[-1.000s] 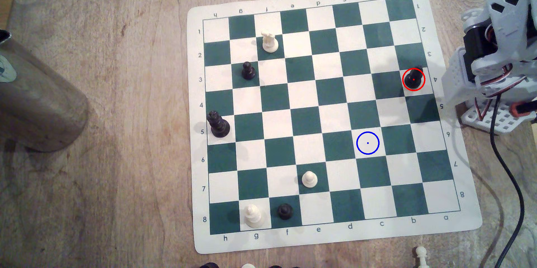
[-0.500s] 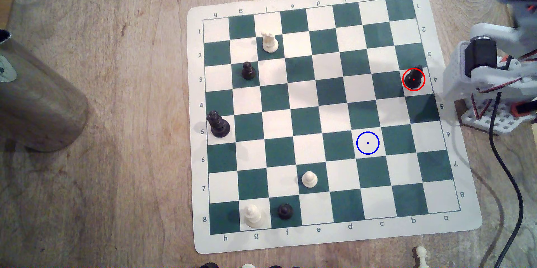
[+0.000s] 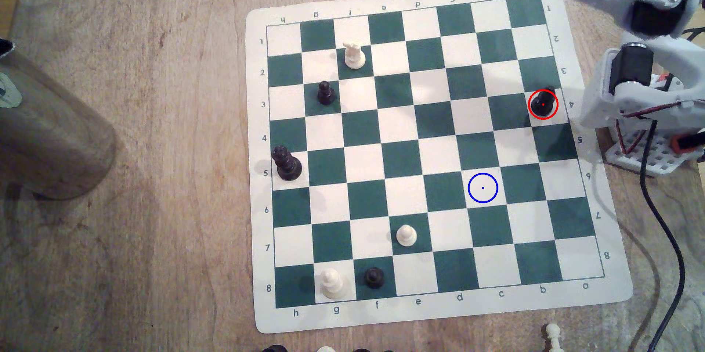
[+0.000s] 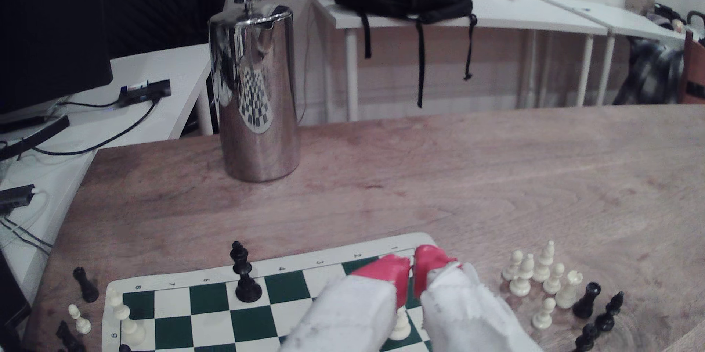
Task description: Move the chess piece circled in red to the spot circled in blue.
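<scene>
I see the small squat glossy black chess piece with the rounded knob head [image 3: 543, 103] sitting inside its red ring on a cream square at the exterior view's right edge of the green-and-cream roll-up chess mat [image 3: 618, 291], right next to the arm's white printed base [image 3: 644, 153]. Nothing is touching it. The blue-ringed cream square with the blue centre dot [image 3: 482, 187] sits bare, a couple of squares away diagonally toward the board's middle.

My gripper [image 4: 411, 273], white-bodied with red-tipped fingers [image 4: 385, 272], hangs above the far corner of the mat, well apart from the ringed piece. In the wrist view the two red tips stand almost together with just a thin slit between them, and nothing is held. That camera looks out across the wooden table at the tall polished steel jug [image 4: 255, 96] and the cluster of spare cream and black pieces [image 4: 549, 279] off the mat.

So I'd call it barely begun: no approach over the piece, no grasp, no lift. All of it is left. I'd reckon the jaws must spread, the wrist swing back and tip down over the red ring, then carry and set down on blue.
</scene>
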Robot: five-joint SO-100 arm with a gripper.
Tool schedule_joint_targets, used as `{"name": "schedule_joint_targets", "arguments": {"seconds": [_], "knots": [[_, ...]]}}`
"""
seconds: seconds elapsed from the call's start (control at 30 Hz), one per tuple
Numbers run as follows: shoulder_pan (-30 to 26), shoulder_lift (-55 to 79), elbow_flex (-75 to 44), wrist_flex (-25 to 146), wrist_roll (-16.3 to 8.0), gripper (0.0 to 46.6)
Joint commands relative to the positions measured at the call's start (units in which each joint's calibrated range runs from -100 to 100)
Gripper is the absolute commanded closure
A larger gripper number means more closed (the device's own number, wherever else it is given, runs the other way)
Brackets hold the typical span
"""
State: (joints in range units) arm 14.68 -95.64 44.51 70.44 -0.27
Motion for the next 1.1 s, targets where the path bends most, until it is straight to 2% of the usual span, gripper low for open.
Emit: {"name": "schedule_joint_targets", "arguments": {"seconds": [0.0, 0.07, 0.3, 0.4, 0.5, 0.63, 0.67, 0.8, 1.07], "knots": [[-0.9, 0.0, 1.7, 7.9, -0.4, 46.4], [-0.4, -0.1, 4.1, 14.7, 0.6, 46.4], [0.3, 7.5, 5.3, 24.7, 0.2, 44.4], [-0.3, 10.7, 6.0, 26.9, -1.1, 42.8], [-0.2, 15.0, 6.3, 27.4, -1.4, 42.2], [-2.2, 21.5, 6.0, 29.2, -2.1, 38.3], [-2.7, 23.2, 6.5, 29.2, -2.1, 34.8], [-3.5, 29.6, 6.7, 29.2, -1.8, 31.8], [-3.1, 37.2, 7.1, 27.5, -2.0, 33.5]]}}
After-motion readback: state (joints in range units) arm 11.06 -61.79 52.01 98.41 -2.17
